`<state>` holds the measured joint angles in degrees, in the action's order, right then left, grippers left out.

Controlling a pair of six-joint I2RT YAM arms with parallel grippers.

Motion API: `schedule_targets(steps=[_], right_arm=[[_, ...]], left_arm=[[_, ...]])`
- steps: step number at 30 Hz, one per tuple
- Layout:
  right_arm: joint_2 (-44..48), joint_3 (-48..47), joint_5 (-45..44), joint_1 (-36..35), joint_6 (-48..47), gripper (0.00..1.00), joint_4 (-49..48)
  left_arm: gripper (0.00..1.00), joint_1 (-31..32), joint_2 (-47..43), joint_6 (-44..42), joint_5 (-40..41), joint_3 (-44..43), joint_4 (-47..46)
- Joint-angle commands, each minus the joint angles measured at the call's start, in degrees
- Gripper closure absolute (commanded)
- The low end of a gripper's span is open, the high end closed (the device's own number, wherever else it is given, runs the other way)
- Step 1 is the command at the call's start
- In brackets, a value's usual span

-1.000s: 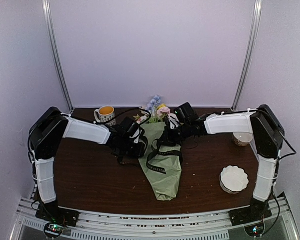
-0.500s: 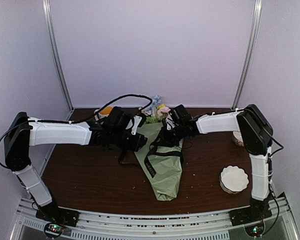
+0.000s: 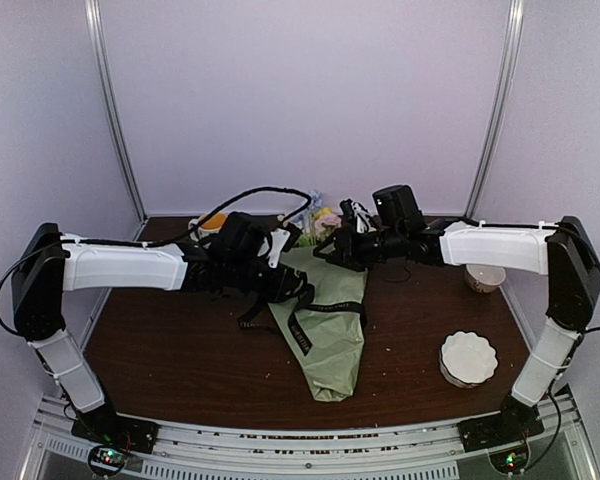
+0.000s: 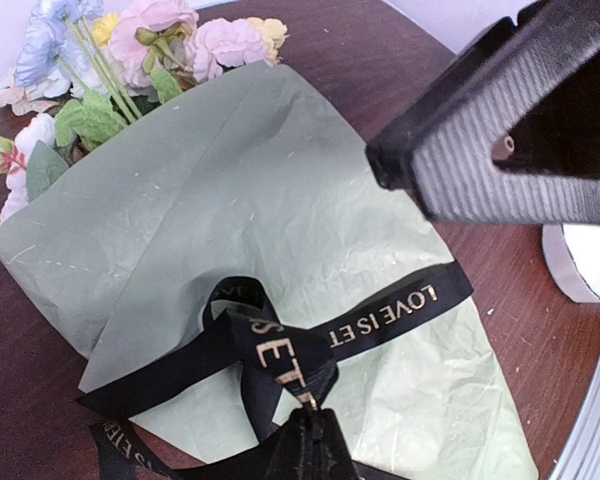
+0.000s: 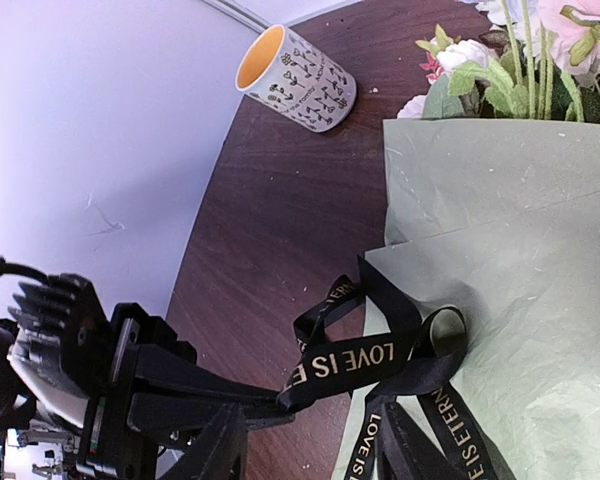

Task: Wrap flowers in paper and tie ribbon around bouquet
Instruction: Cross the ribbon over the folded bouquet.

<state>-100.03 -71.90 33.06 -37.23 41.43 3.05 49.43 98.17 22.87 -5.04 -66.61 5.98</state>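
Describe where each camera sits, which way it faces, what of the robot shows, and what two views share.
Top external: above and behind the robot, facing down on both arms and the bouquet.
Left wrist: over the paper, facing down; its left gripper pinches the ribbon.
Right wrist: above the bouquet, facing the mug; shows the left gripper.
Shared: both wrists see the flowers.

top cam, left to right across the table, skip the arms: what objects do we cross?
mug → bouquet → white scalloped dish. The small bowl overlaps the dish sideways, so it is left out.
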Motion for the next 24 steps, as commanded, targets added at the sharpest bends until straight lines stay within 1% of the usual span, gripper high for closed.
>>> schedule_targets(steps=[1,3,6,9,11,12,14,16,19,20,24], right_arm=[[2.9,3.4,3.0,-0.1,-4.1,0.54,-3.1],[4.0,4.0,4.8,0.0,-6.7,0.54,-2.5],[6.5,5.6,4.7,-0.1,-10.1,0.54,-2.3],[7.5,7.7,6.0,-0.4,-8.3,0.55,-6.3],[7.8,8.9,7.5,-1.8,-7.2,0.57,-9.8],[7.8,9.1,7.0,-2.8,-8.0,0.57,-9.8],[8.3,9.0,3.2,-4.3,-11.5,0.56,-7.9],[8.2,8.1,0.2,-4.8,-14.0,0.58,-5.7],[7.0,5.2,-5.7,-5.2,-19.0,0.59,0.7],[6.7,5.1,-6.2,-5.2,-19.5,0.59,1.1],[6.2,7.1,-5.1,-5.6,-18.6,0.59,-3.2]], left_arm=[[1.0,-0.3,-0.4,-1.7,-0.6,-2.0,-2.2],[1.0,-0.2,-1.4,-2.0,-0.5,-2.1,-1.8],[1.0,-0.3,-3.8,-3.0,-0.6,-2.0,-0.8],[1.0,-0.3,-5.7,-2.7,-0.9,-1.1,-1.1],[1.0,-0.3,-6.7,-2.2,-2.6,0.1,-2.7],[1.0,-0.2,-7.0,-2.2,-3.6,0.4,-3.3],[1.0,0.2,-7.8,-3.3,-4.2,0.7,-3.3],[1.0,0.9,-8.5,-4.1,-2.0,0.6,-2.1],[1.0,1.7,-9.0,-5.1,1.3,-0.3,0.6],[1.0,1.9,-9.0,-5.3,1.9,-0.4,0.7],[1.0,2.5,-9.2,-5.9,2.1,-0.4,0.8]])
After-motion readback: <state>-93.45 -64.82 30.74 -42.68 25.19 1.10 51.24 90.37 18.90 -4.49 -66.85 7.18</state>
